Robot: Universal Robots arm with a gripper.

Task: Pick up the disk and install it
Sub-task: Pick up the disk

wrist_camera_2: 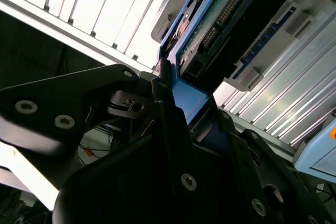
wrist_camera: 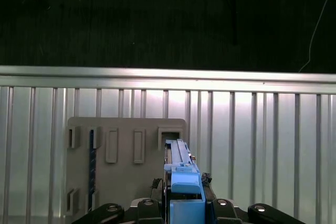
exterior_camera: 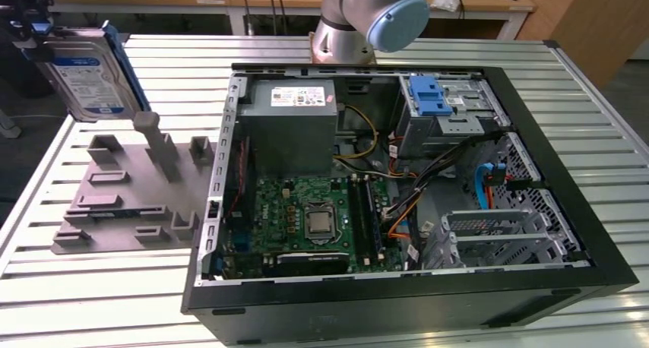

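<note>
One step of two reads as done: the pick-up is complete, the installation is not.

At the exterior view's left, your gripper (exterior_camera: 33, 27) holds the disk (exterior_camera: 90, 78) upright in the air with its label facing the camera. It is raised above the grey fixture (exterior_camera: 121, 192) that lies on the table (exterior_camera: 91, 287). The second wrist view confirms the grasp: the fingers (wrist_camera_2: 161, 85) are clamped on the disk's blue bracket, and no gap shows at the contact. In the first wrist view the disk's blue edge hangs over the fixture. I judge it seated in none of the slots.

Moving right, the case (exterior_camera: 406, 310) lies open on its side, well apart from the disk. The power supply (exterior_camera: 294, 128) and the board (exterior_camera: 309, 219) take up its left half. At its upper right sits the drive cage (exterior_camera: 457, 116), with a blue latch (exterior_camera: 438, 96) on top. I judge this cage the likely destination, but note that I cannot tell from these views whether its bay is free. No part of the disk is inside the case.

Outstanding items for you: transfer to the case, alignment with the bay, and seating. I put progress at under half, since the more exacting part is not yet done.
</note>
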